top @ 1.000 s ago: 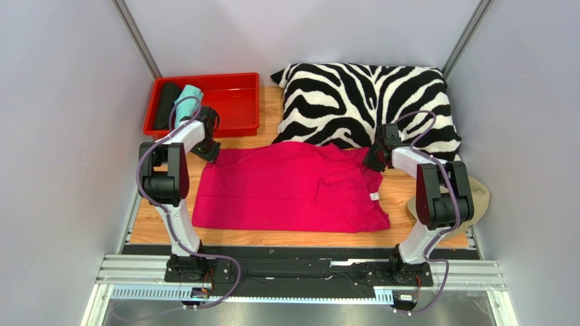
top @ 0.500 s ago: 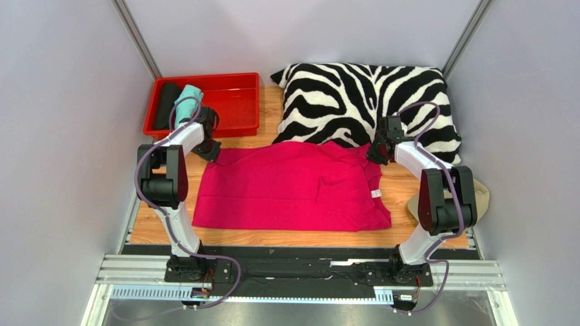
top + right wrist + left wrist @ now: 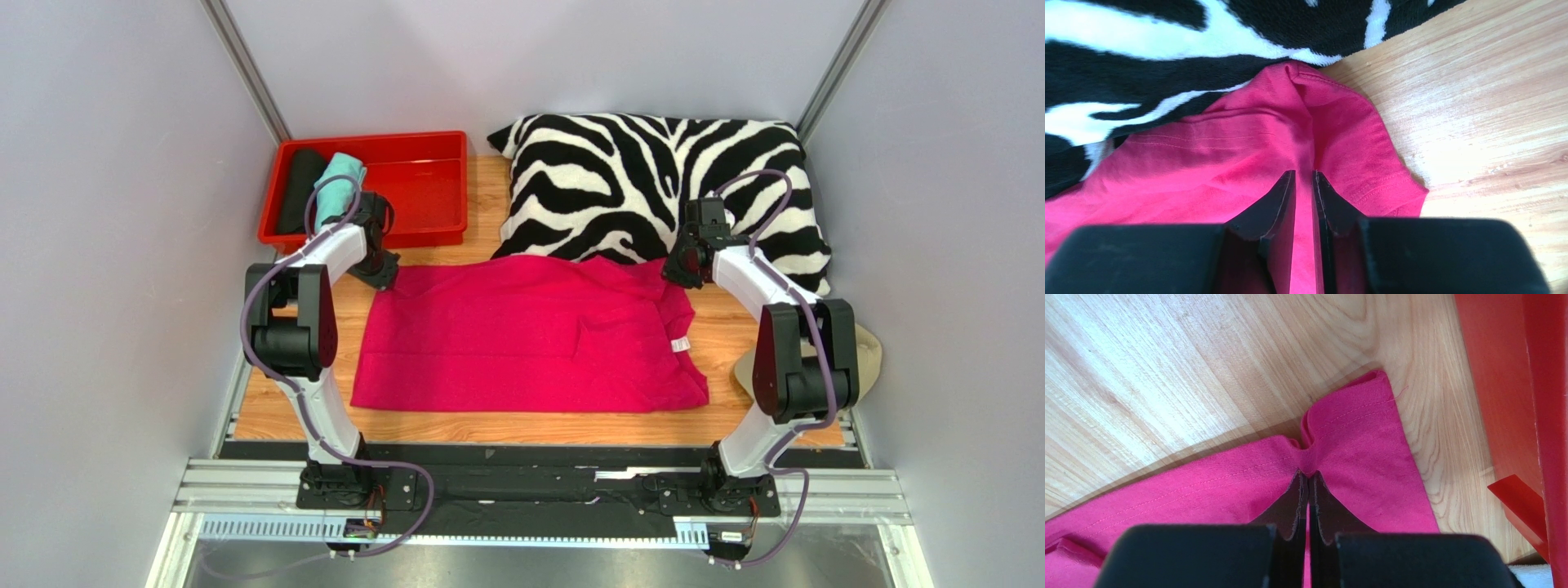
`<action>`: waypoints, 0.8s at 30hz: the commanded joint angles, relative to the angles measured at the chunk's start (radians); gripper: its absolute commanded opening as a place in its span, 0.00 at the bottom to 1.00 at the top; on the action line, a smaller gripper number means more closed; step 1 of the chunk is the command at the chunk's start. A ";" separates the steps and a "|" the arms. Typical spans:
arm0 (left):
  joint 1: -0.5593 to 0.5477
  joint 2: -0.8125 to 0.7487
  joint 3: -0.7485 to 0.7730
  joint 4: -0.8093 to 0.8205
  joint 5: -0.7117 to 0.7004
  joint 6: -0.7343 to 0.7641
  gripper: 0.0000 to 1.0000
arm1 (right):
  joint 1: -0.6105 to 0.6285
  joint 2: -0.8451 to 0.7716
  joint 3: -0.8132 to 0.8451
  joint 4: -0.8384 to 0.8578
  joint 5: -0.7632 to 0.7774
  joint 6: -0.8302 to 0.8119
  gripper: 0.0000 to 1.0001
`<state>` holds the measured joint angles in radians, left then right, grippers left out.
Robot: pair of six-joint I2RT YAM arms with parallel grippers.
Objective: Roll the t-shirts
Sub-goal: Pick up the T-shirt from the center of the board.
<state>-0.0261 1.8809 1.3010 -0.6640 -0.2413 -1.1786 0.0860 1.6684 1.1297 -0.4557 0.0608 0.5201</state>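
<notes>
rig inventory, as i see it from my station:

- magenta t-shirt point(image 3: 528, 337): spread flat across the middle of the wooden table point(image 3: 294, 417), its far edge touching the pillow. small white label point(image 3: 677, 347) near its right edge.
- left gripper point(image 3: 1309, 475): at the shirt's far left corner, jaws pressed together with the hem pinched between the tips. the cloth puckers up at that spot.
- right gripper point(image 3: 1301, 179): at the shirt's far right corner, beside the pillow. jaws stand only a sliver apart, with a raised ridge of the magenta cloth filling the gap. i read it as a pinch on that fold.
- red tray point(image 3: 368, 139): far left corner of the table, just beyond the left gripper.
- black roll point(image 3: 301, 190) and teal roll point(image 3: 337, 184): side by side at the tray's left end.
- zebra-striped pillow point(image 3: 638, 172): far right.
- beige cap point(image 3: 868, 355): right edge, partly hidden behind the right arm.
</notes>
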 commanded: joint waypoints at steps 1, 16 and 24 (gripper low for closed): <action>0.005 -0.040 -0.009 0.029 0.007 0.014 0.00 | -0.002 0.051 0.033 0.002 0.008 -0.026 0.19; 0.005 -0.032 -0.016 0.046 0.023 0.016 0.00 | -0.002 0.077 -0.004 0.037 0.036 -0.011 0.41; 0.005 -0.034 -0.016 0.047 0.027 0.017 0.00 | -0.002 0.109 -0.016 0.077 -0.010 0.029 0.36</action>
<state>-0.0261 1.8809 1.2873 -0.6376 -0.2188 -1.1725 0.0860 1.7569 1.1110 -0.4385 0.0681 0.5224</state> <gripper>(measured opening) 0.008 0.383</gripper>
